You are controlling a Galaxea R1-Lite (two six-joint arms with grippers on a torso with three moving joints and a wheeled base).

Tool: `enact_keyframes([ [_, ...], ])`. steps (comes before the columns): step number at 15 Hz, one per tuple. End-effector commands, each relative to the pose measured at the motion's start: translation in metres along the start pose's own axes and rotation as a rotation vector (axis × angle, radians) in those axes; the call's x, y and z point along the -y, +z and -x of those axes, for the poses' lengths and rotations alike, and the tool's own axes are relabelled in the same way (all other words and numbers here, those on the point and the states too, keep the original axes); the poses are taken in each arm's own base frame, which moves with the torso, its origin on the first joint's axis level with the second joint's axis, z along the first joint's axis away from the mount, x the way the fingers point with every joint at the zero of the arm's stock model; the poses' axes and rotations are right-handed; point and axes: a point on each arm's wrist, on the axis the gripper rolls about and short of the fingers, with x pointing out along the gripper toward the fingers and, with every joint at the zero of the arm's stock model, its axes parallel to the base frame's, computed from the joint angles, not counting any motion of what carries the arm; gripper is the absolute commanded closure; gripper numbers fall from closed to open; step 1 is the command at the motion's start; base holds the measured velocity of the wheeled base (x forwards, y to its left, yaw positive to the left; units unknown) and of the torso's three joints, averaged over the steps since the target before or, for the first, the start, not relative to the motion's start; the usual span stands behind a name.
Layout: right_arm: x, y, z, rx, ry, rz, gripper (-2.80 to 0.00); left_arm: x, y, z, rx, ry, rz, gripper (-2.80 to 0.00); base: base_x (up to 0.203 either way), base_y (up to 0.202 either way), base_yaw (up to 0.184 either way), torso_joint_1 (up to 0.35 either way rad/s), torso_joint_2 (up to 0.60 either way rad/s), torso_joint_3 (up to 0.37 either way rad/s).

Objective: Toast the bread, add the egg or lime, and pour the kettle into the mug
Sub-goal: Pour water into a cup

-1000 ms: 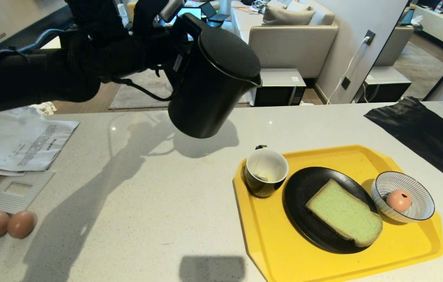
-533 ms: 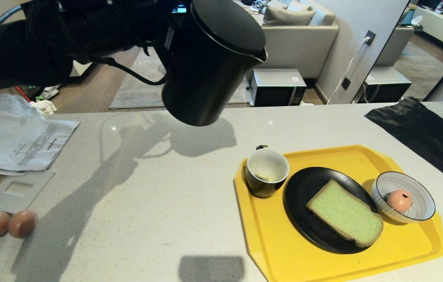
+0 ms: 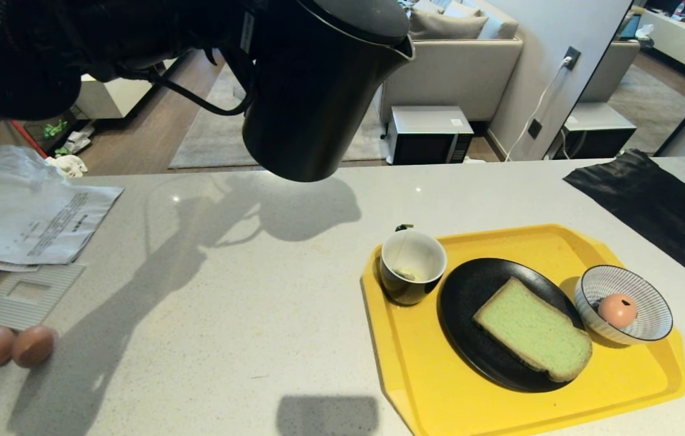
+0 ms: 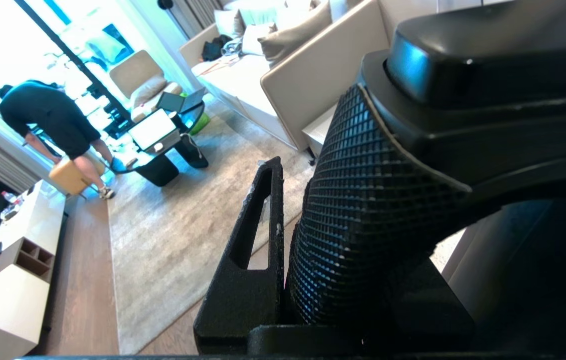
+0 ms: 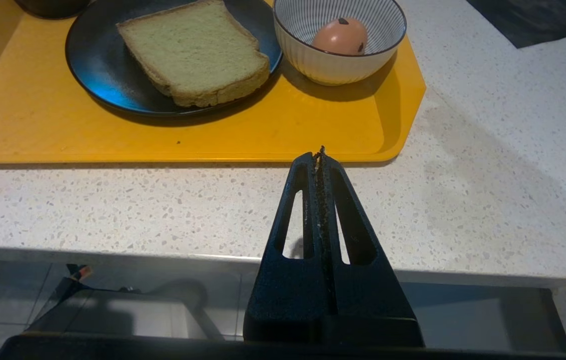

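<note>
Kettle [image 3: 318, 91]: is raised higher above the counter and is brought more upright.
Left gripper [image 4: 283, 240]: is lifted with it.

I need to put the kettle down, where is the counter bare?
Bare counter lies between the papers and the yellow tray. The tray is crowded: mug, plate, striped bowl. Two brown eggs sit at the near left.

R tool [image 5: 321, 152] closed at counter [image 5: 162, 210] edge, w/ bread [image 5: 195, 50] and egg [image 5: 339, 36] on tray [image 5: 112, 135].
</note>
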Motion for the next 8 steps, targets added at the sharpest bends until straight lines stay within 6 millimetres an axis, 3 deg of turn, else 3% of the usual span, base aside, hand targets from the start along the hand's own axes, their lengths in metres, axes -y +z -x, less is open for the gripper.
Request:
enact_keyframes([
  [1, 0.0000, -0.0004, -0.0001, -0.002, 0.001, 0.000, 0.00, -0.0025, 0.0037, 0.0025, 0.010, 0.007, -0.003, 0.00, 0.000, 0.000, 0.000, 0.000, 0.00, 0.000],
  [8, 0.0000, -0.0003, -0.0001, -0.002, 0.002, 0.004, 0.00, -0.0078, 0.0107, 0.0086, 0.014, 0.033, 0.022, 0.00, 0.000, 0.000, 0.000, 0.000, 0.00, 0.000],
])
